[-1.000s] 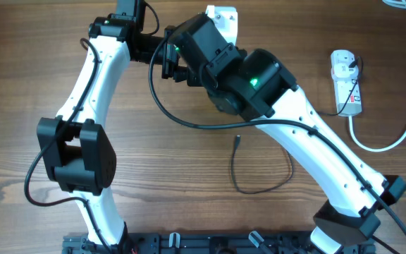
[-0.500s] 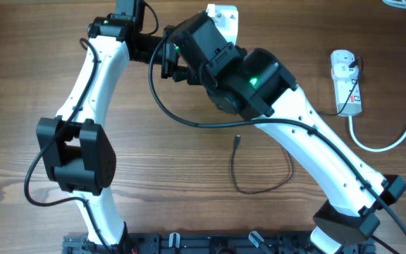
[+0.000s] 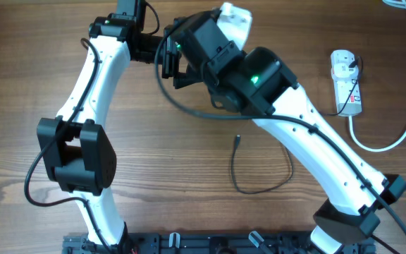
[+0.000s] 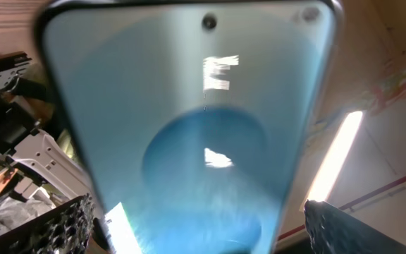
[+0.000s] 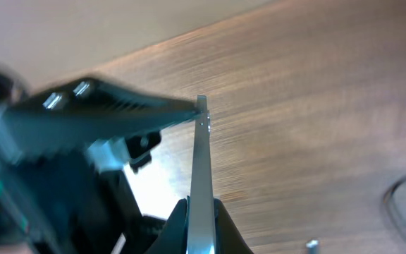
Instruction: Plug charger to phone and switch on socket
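Cyan fills the left wrist view: the one phone (image 4: 203, 141) is raised off the wooden table (image 3: 20, 106), well to the left of the socket (image 3: 347, 83) and farther from the arm bases. The right gripper (image 5: 201, 206) is clamped on the phone's thin edge, a pad against each face. The left gripper (image 4: 199, 212) has its fingers spread to either side of the phone's width; I cannot tell whether they press it. One charger (image 3: 232, 169) lies looped on the table, left of the socket and nearer the bases, its tip (image 3: 237, 140) apart from the phone. There is one socket, with a white block (image 3: 341, 61) seated at its far end and a thick white cord (image 3: 390, 147) curving off to its right. Since a second ago the phone has swung toward the socket and tilted. The charger and socket lie as they did.
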Available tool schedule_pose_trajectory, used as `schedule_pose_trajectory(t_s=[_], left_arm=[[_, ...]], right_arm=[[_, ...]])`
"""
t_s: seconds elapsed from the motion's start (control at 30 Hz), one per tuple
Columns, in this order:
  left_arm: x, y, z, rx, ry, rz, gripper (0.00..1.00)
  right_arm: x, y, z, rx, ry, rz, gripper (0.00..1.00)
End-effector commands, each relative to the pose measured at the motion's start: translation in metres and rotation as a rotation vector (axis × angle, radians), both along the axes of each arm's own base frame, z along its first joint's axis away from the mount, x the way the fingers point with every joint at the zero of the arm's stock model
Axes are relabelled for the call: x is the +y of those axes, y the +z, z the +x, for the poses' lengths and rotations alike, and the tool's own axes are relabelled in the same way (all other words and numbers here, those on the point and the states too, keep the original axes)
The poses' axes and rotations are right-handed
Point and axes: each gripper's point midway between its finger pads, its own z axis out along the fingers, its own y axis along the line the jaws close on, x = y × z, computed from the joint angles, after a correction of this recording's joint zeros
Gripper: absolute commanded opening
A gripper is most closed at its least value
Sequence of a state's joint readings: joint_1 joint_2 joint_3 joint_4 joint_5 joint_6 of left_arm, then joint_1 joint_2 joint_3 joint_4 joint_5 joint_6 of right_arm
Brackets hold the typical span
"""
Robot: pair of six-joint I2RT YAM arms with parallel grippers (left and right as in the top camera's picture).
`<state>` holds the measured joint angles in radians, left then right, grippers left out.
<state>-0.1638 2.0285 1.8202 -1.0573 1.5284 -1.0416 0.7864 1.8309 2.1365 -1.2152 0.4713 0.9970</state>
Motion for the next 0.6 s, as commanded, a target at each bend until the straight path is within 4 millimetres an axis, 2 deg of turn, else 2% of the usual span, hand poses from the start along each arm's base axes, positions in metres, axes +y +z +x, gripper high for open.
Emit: schedule_pose_trajectory(t_s=[0.0, 0.1, 0.13, 0.2, 0.4, 0.57], left_arm=[[0.0, 0.023, -0.007, -0.061, -0.012, -0.036, 1.0], [0.0, 0.023, -0.007, -0.061, -0.012, -0.035, 0.86], [0.0, 0.023, -0.007, -0.061, -0.012, -0.035, 0.72], [0.0, 0.023, -0.007, -0.06, -0.012, -0.036, 0.63], [0.0, 0.023, -0.007, -0.033, -0.011, -0.032, 0.67], [0.0, 0.023, -0.007, -0.027, -0.011, -0.031, 0.62]], right_arm=[[-0.027, 0.025, -0.001, -0.004, -0.37, 0.372, 0.04], [-0.03, 0.029, -0.001, 0.002, -0.468, 0.485, 0.04], [-0.03, 0.03, -0.001, 0.005, -0.497, 0.518, 0.04], [-0.028, 0.029, -0.002, 0.016, -0.526, 0.558, 0.04], [-0.016, 0.025, -0.008, 0.103, -0.588, 0.693, 0.04], [-0.015, 0.024, -0.009, 0.11, -0.6, 0.707, 0.04]])
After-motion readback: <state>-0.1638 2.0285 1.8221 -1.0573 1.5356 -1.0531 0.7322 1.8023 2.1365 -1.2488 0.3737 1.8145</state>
